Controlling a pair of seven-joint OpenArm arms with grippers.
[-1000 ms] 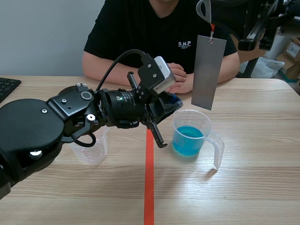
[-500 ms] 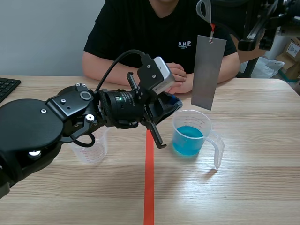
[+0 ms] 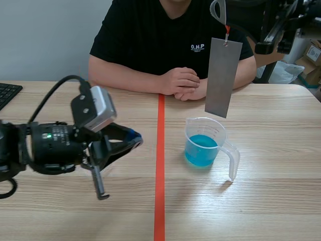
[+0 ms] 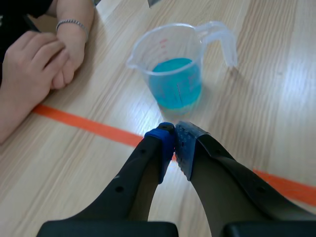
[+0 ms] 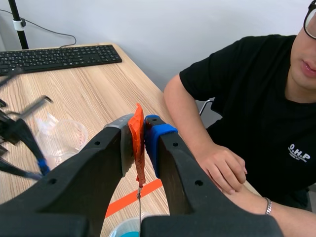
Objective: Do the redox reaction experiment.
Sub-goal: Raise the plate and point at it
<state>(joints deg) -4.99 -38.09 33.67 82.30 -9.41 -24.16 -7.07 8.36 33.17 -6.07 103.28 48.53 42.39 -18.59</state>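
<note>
Well, starting at the far left, I see a keyboard [image 3: 6, 93] at the edge of the surface [image 3: 281, 201]. My left arm lies low across that side. Its left hand [image 4: 174, 140] is clenched on nothing, with the blue pads meeting tip to tip and pointing toward the tape line [image 3: 159, 165]. From the right wrist view an empty clear cup [image 5: 61, 138] stands on the left half of the surface.

At the far end of the tape, a person [image 3: 160, 35] rests clasped hands on the wood. Just right of the tape stands the beaker [image 3: 203, 143], apart from my left hand and ahead of it. Blue liquid fills its lower part, and its handle points to the right and toward me.

Above the beaker hangs the plate [image 3: 223, 78], a flat grey metal strip, upright and slightly tilted. Its lower edge is over the rim and clear of the liquid. It dangles from an orange tag [image 5: 137, 131], and my right hand [image 5: 139, 129] is raised high with that tag pinched between its pads.
</note>
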